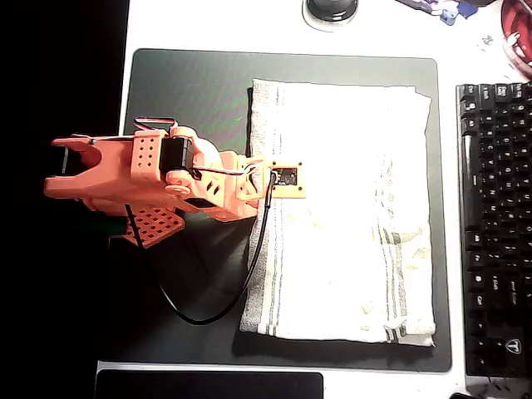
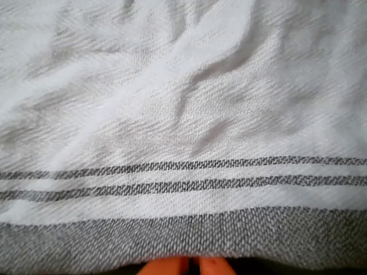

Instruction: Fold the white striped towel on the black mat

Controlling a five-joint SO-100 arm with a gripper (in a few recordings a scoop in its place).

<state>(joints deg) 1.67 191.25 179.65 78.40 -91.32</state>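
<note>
In the overhead view the white striped towel (image 1: 345,212) is lying spread flat on the black mat (image 1: 191,91), covering the mat's three o'clock half, with grey stripe bands running along its nine o'clock and three o'clock edges. The orange arm (image 1: 158,179) is reaching in from nine o'clock, its camera end hanging over the towel's nine o'clock edge. In the wrist view the gripper (image 2: 194,264) is showing at six o'clock, its two orange fingertips (image 2: 166,266) sitting nearly pressed together just off the towel's grey hem, pinching nothing. A black keyboard (image 1: 495,224) is lying at three o'clock beside the mat.
</note>
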